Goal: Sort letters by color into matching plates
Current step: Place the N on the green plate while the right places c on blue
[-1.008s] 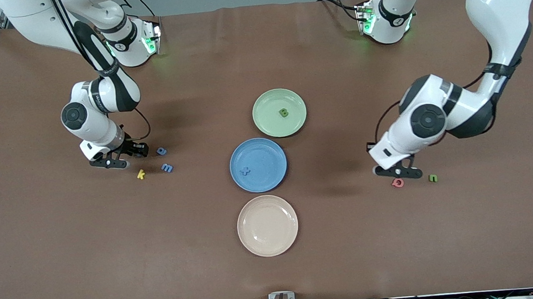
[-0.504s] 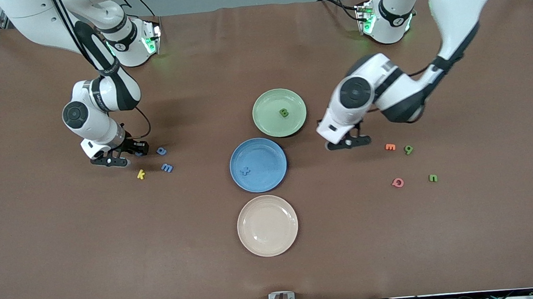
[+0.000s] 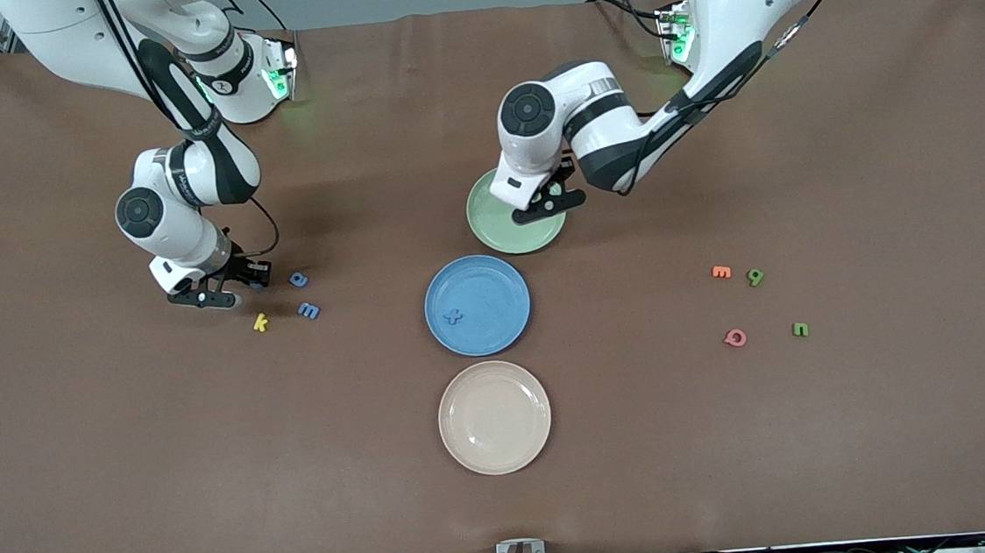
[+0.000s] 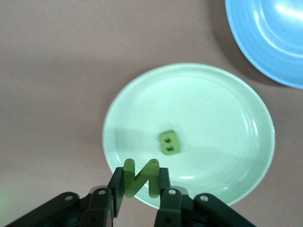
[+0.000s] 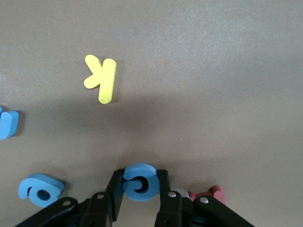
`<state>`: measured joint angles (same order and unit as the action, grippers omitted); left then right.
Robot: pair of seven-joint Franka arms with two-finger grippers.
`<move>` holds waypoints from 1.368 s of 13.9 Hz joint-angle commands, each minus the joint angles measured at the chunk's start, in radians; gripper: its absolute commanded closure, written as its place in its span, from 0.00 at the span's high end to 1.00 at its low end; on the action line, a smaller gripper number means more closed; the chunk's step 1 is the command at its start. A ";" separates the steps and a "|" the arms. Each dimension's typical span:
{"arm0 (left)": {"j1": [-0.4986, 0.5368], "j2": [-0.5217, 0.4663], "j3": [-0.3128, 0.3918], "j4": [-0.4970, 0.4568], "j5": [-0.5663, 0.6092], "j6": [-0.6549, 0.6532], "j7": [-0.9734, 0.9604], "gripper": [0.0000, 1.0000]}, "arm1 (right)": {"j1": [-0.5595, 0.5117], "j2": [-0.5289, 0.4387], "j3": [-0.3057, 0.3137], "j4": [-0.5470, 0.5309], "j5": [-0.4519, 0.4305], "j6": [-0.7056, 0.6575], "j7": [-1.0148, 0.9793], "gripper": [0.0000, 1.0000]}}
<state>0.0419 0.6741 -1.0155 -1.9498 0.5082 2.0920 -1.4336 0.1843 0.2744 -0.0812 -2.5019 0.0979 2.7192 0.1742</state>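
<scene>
Carrying green N (image 4: 140, 178) pinched in jaws, left gripper (image 3: 550, 204) moved over green plate (image 3: 488, 224); right gripper (image 5: 140, 189) just clamped blue letter (image 5: 138, 181).

Even, fairly bright overhead light. Arms cast soft, diffuse shadows on the brown desk (image 3: 122, 481). Green indicator lamps glow at both arm bases, tinting the desk nearby. Pale glare streaks on the blue plate (image 4: 279, 28) and faint sheen on the green plate (image 4: 227, 109). Left wrist view slightly soft; the held green letter (image 4: 140, 177) shows no motion blur.
</scene>
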 commanded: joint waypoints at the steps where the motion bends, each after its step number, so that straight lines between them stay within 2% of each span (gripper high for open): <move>1: -0.051 0.019 0.053 0.002 0.006 0.063 -0.047 0.01 | -0.014 -0.012 0.017 -0.002 -0.004 -0.007 0.037 0.04; 4: -0.138 0.039 0.141 0.002 0.006 0.150 -0.071 0.04 | 0.041 -0.017 0.024 0.107 0.002 -0.149 0.152 0.03; 6: -0.180 0.041 0.182 0.003 0.006 0.164 -0.093 0.14 | 0.120 -0.011 0.026 0.202 0.005 -0.231 0.293 0.03; 7: -0.183 0.041 0.184 0.003 0.006 0.164 -0.109 0.25 | 0.165 -0.004 0.026 0.268 0.005 -0.289 0.380 0.03; 9: -0.182 0.039 0.184 0.002 0.006 0.163 -0.119 0.56 | 0.268 0.046 0.024 0.423 0.006 -0.373 0.567 0.03; 10: -0.182 0.039 0.184 0.002 0.006 0.163 -0.122 0.73 | 0.308 0.090 0.024 0.519 0.008 -0.415 0.656 0.03; 11: -0.172 0.036 0.186 0.006 0.004 0.155 -0.122 1.00 | 0.343 0.136 0.026 0.601 0.016 -0.444 0.726 0.03; 15: -0.110 0.000 0.199 0.017 0.007 0.154 -0.096 1.00 | 0.446 0.340 0.024 0.911 0.066 -0.489 0.953 0.02; 19: 0.018 -0.060 0.196 0.029 0.010 0.146 0.008 1.00 | 0.489 0.466 0.024 1.047 0.063 -0.474 1.067 0.02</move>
<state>0.0123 0.6734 -0.8173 -1.9070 0.5127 2.2480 -1.4682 0.6559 0.6635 -0.0463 -1.5616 0.1430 2.2633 1.1958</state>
